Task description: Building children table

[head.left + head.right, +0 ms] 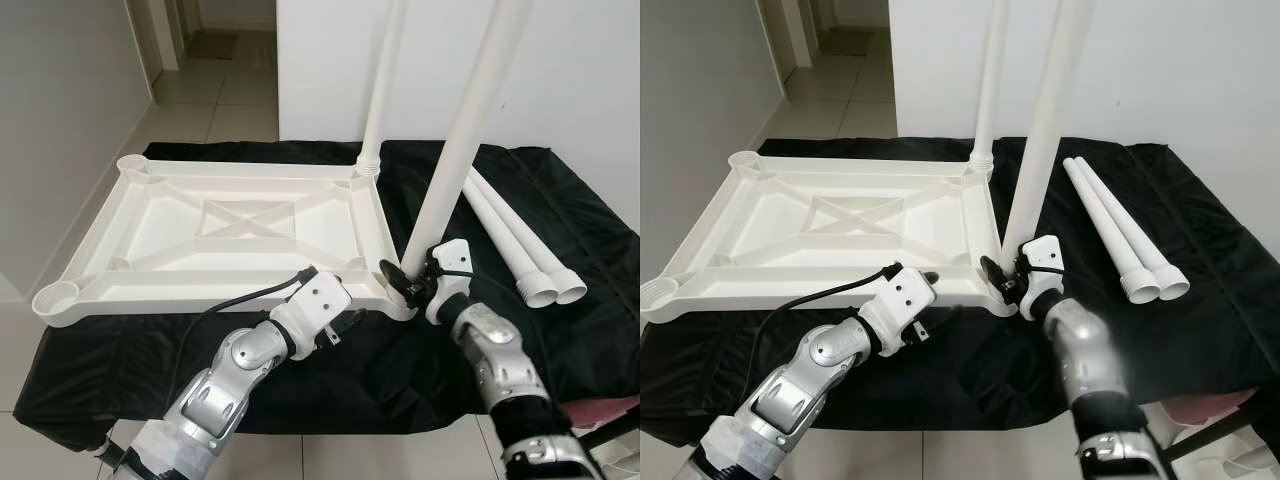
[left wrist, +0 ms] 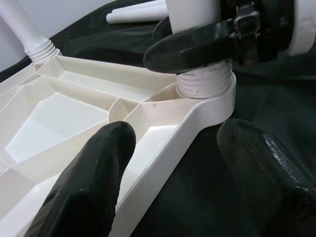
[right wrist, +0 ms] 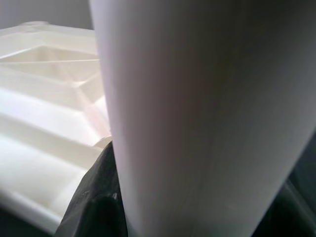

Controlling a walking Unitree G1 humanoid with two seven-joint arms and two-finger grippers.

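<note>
The white tabletop (image 1: 200, 291) lies upside down on a black cloth. Two white legs stand upright in its right corners, the far leg (image 1: 381, 90) and the near leg (image 1: 457, 150). My right gripper (image 1: 411, 281) is shut on the near leg just above its threaded end (image 2: 205, 81), which sits in the corner socket. In the right wrist view the near leg (image 3: 197, 108) shows close up beside one black finger (image 3: 96, 197). My left gripper (image 2: 173, 168) is open, its fingers either side of the tabletop's near rim beside that corner. Two loose legs (image 1: 515, 235) lie on the cloth at the right.
The left corner sockets (image 1: 55, 298) (image 1: 135, 165) hold no legs. The black cloth (image 1: 580, 300) hangs over the support's front edge. A white wall stands behind, and a tiled corridor (image 1: 215, 90) runs off at the back left. Something pink (image 1: 610, 410) lies low at the right.
</note>
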